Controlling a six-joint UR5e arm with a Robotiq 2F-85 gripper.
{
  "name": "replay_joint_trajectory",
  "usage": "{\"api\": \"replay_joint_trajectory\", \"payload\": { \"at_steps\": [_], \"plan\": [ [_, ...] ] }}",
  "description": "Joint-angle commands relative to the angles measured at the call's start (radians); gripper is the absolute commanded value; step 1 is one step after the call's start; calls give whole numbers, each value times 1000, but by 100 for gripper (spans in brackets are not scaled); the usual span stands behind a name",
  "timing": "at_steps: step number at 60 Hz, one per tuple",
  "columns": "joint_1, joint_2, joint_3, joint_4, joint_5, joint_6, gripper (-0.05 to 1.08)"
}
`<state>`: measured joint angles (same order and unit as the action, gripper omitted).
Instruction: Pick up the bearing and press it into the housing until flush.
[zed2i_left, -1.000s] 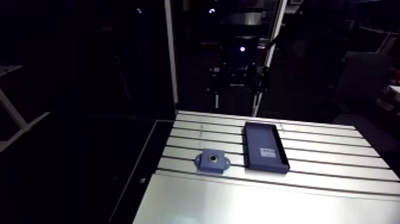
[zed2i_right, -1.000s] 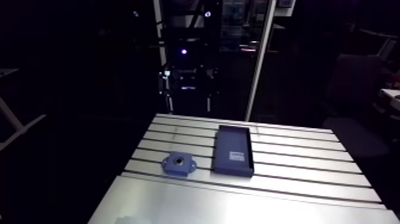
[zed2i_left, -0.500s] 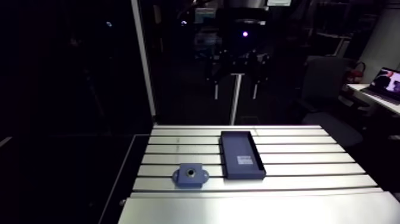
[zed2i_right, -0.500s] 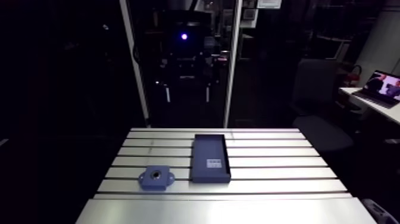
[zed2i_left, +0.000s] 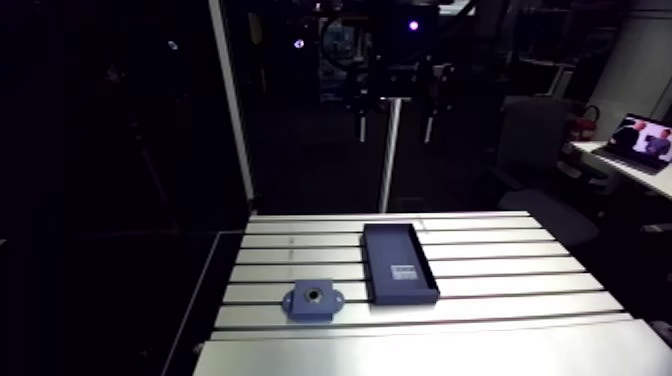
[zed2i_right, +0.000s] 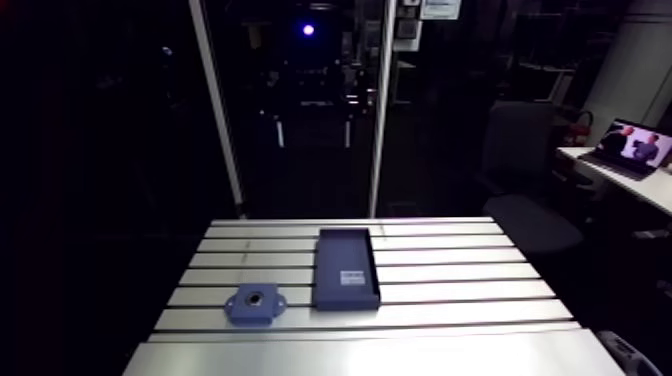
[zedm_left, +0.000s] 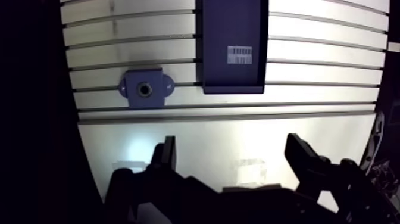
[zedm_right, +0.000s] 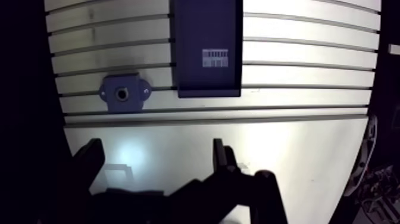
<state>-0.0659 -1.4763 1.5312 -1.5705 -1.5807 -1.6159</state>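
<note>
The housing (zedm_left: 144, 89) is a small blue block with two ears and a round bore, lying flat on the slotted table (zed2i_left: 500, 270). A pale ring shows in the bore; I cannot tell whether it is the bearing. No separate bearing shows in any view. In the wrist view my gripper (zedm_left: 232, 154) hangs high above the smooth near part of the table, open, with nothing between its fingers (zedm_left: 165, 152). The housing lies ahead of the gripper, off to the side of one finger.
A dark blue oblong tray (zed2i_left: 398, 262) with a white label (zedm_left: 240, 55) inside lies close beside the housing, across several slots. The table's edge (zed2i_left: 235, 290) runs just past the housing, with darkness beyond. A smooth plate (zed2i_right: 380, 350) covers the near strip.
The arm view has swung and shifted, so the camera moved. Housing and tray keep the same places on the table relative to each other.
</note>
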Motion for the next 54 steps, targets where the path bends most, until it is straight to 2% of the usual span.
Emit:
{"api": "replay_joint_trajectory", "payload": {
  "at_steps": [1,19,54],
  "plan": [
    [1,-4,-4,-3,7,23,2],
    [2,-24,-13,-1,6,23,2],
    [5,-14,-32,4,4,21,2]
  ]
}}
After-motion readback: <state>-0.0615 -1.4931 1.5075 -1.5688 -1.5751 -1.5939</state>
